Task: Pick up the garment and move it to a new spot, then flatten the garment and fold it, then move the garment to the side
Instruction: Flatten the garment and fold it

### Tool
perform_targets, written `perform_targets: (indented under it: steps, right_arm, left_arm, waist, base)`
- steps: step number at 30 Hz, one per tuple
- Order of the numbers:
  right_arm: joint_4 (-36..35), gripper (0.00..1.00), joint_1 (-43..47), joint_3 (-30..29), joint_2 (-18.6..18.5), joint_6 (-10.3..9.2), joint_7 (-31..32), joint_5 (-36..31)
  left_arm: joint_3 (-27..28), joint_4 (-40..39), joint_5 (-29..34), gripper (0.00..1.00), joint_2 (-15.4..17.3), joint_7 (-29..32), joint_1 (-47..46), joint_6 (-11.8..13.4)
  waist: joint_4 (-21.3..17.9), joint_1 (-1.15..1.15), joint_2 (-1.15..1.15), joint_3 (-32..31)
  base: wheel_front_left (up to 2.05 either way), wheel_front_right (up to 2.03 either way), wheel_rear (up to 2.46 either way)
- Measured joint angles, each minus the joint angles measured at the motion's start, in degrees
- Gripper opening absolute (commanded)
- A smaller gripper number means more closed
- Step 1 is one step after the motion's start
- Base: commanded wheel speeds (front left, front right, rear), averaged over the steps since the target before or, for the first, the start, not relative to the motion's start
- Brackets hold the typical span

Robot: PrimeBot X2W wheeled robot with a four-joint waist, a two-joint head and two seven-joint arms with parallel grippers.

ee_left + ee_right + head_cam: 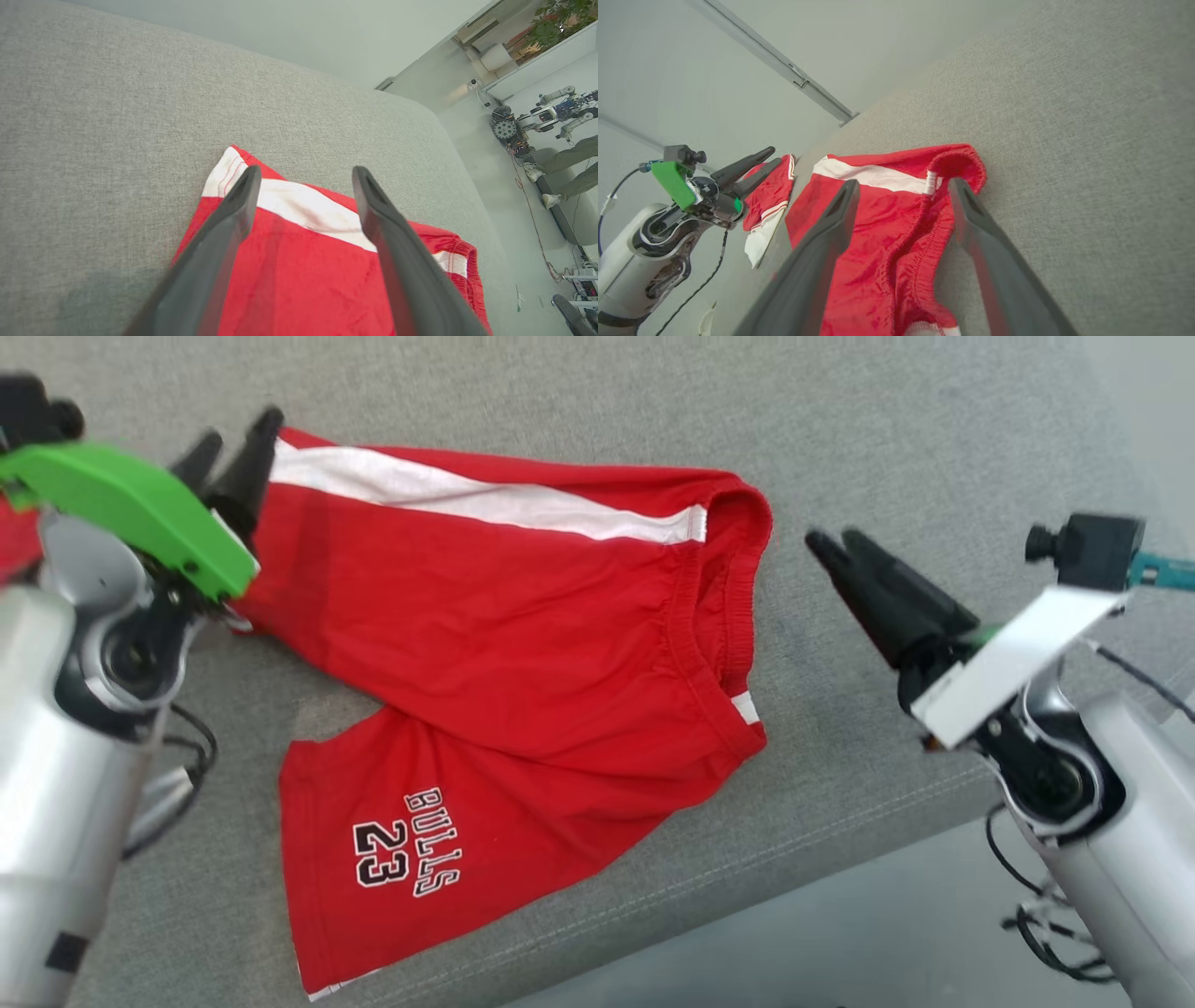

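At the far left, a scrap of another red cloth (13,537) shows behind the left arm's smooth silver casing. A flat, bright green plastic bracket (131,504) sits on that wrist. The left gripper (239,429) points its tapered matte black fingers at the hem corner of one trouser leg. In the left wrist view the fingers stand wide apart with nothing between them, above the fabric.

The garment (523,644) is a pair of red jersey shorts. It lies mostly flat on the grey, coarse-woven cushion (934,429), with soft creases across the middle. A broad white stripe (485,499) runs along its far edge. The near leg carries the stitched lettering (406,845) "BULLS 23" in black outlined with white. The gathered elastic waistband (738,579) curls open at the right end.

Just beside the waistband, the right gripper (831,539) hangs with its long dark fingers spread and empty. A flat white plate (1018,658) is fixed at its wrist. Pale smooth floor (840,933) lies below the cushion's stitched front edge.
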Motion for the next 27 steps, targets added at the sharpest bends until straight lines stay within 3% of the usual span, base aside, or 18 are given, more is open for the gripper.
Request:
perform_targets:
  steps: [12,16,21,27]
  right_arm:
    - [-2.48,1.0,13.81,7.59,-12.47,0.51,-2.2,-14.21]
    - [-3.13,1.0,14.26,10.65,-14.86,0.51,-4.55,-20.67]
    - [-3.15,1.0,15.12,13.41,-16.53,0.52,-7.02,-25.24]
    - [-2.11,1.0,15.39,13.3,-17.12,0.52,-9.57,-26.98]
  left_arm:
    - [3.6,-9.1,-5.88,1.0,-2.07,-8.61,18.66,-2.23]
    - [4.93,-11.14,-7.64,1.0,-3.42,-12.11,26.71,-2.43]
    - [3.24,-12.67,-10.27,1.0,-7.71,-13.88,34.83,-2.55]
    - [1.1,-13.62,-10.01,1.0,-7.68,-14.83,39.01,-3.94]
  waist:
    - [2.97,0.0,0.0,-8.09]
    - [4.95,0.0,0.0,-9.27]
    - [7.55,0.0,0.0,-10.13]
    - [10.53,0.0,0.0,-10.35]
  base:
    - [0.0,0.0,0.0]
    - [0.0,0.0,0.0]
    - [0.0,0.0,0.0]
    - [0.0,0.0,0.0]
